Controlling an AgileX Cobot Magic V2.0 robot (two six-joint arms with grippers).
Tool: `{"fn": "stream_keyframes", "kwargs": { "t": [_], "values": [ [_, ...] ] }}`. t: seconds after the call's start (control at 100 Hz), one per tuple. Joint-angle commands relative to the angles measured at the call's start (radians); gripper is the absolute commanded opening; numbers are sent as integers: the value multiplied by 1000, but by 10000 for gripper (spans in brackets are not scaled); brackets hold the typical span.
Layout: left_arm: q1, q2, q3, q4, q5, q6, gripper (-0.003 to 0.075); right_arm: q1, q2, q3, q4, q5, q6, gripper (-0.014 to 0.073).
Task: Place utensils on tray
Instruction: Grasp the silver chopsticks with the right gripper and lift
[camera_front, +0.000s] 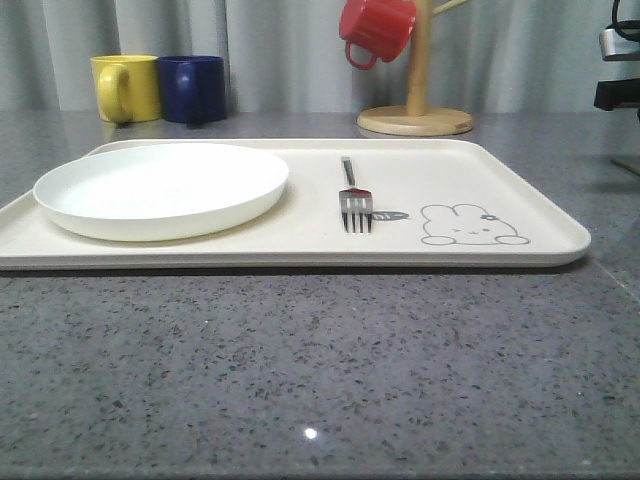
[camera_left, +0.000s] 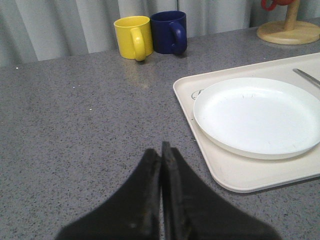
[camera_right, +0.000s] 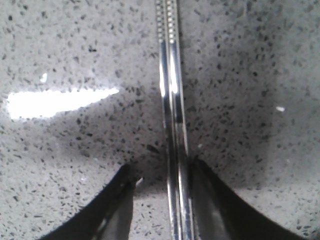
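The right gripper straddles 2 flat silver chopsticks on the speckled desk (contact unclear); the left gripper is closed, empty.

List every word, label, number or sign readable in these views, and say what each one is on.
No text can be read here.
The tray carries a grey rabbit drawing and, beside the fork, a small dark mark too small and blurred to read.
The plate and the yellow mug, blue mug and red mug show no lettering.
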Motion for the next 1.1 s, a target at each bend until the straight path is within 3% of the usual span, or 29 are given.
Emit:
{"fn": "stream_keyframes", "kwargs": {
  "t": [0.0,0.18,0.32,0.68,0.94,1.09],
  "values": [
    [-2,11,-25,-3,-76,-6,-19,-10,-48,-30,-15,52,-10,281],
    [-2,11,-25,-3,-76,-6,-19,-10,-48,-30,-15,64,1,46],
    [-2,11,-25,-3,-76,-6,-19,-10,-42,-30,-15,68,4,-49],
    [-2,11,-25,-3,-76,-6,-19,-10,-25,-32,-15,75,20,-50],
    [-2,11,-25,-3,-76,-6,-19,3,-153,-33,1,61,20,-50],
    [-2,11,-25,-3,-76,-6,-19,63,-230,-33,38,68,20,-50]
  ]
}}
